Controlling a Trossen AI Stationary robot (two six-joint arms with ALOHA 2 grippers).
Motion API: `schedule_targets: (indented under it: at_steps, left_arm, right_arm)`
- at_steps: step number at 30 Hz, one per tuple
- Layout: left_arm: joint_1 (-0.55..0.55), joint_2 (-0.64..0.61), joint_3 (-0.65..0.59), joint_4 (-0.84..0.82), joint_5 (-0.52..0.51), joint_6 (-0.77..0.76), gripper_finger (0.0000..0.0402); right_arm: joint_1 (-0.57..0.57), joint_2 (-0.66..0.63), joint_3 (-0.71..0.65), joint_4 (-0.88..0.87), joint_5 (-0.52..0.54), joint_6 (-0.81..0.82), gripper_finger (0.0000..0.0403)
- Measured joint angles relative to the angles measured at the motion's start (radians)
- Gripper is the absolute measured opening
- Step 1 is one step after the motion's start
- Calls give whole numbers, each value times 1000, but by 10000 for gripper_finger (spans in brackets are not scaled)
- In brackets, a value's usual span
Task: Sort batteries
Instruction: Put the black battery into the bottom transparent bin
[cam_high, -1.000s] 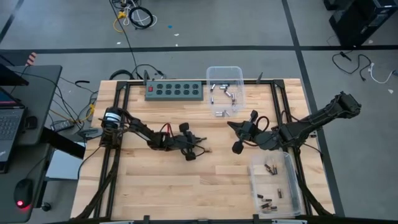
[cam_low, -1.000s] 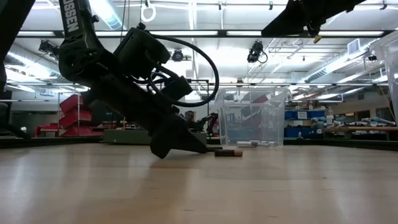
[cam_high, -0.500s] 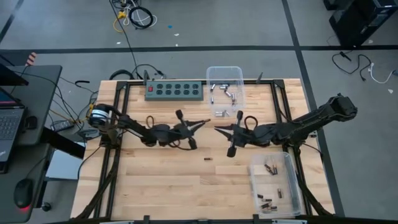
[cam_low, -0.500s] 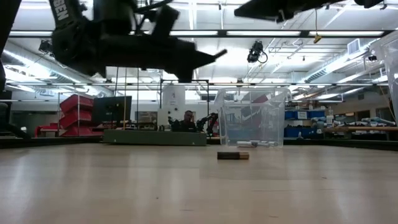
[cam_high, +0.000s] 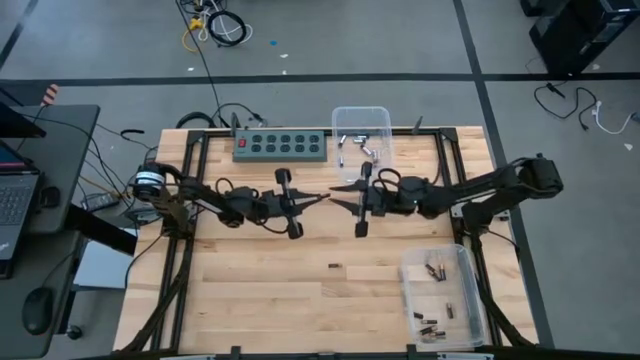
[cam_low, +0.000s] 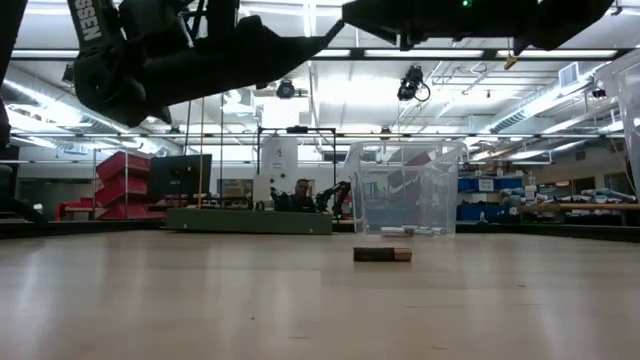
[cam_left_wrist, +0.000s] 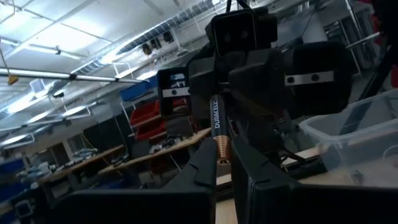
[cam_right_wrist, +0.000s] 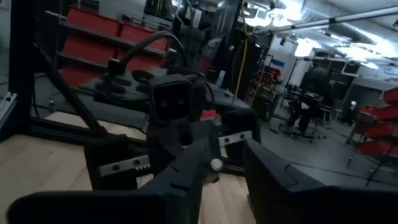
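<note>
The left gripper (cam_high: 322, 196) has its fingers clamped on a black-and-copper battery (cam_left_wrist: 218, 127), tip to tip with the right gripper (cam_high: 336, 188), fingers apart. Beyond them, a clear bin (cam_high: 361, 120) holds silvery batteries (cam_high: 353, 146).

"DURACELL" on the battery (cam_left_wrist: 216, 118) between the left gripper's (cam_left_wrist: 225, 163) fingers

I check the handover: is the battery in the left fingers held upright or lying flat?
Cannot tell upright or flat. In the left wrist view the battery stands between the left fingers, pointing forward toward the right gripper.
</note>
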Motion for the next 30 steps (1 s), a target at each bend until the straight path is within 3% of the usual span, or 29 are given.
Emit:
schedule_targets:
  at_steps: [7,12,18,25,30]
  left_arm:
    - [13,0,24,-2,63,5,15]
    - [15,0,29,-7,64,4,21]
    - [15,3,29,-10,62,4,43]
    - [15,5,29,-26,9,-22,71]
    - [15,5,29,-46,-6,-23,97]
  right_arm:
    - [-25,114,0,156,-29,-3,134]
    - [-26,163,0,204,-35,-20,134]
    - [-26,174,0,224,-57,-22,99]
    - [-26,174,0,233,-55,-42,20]
    - [-19,165,0,252,-13,-42,19]
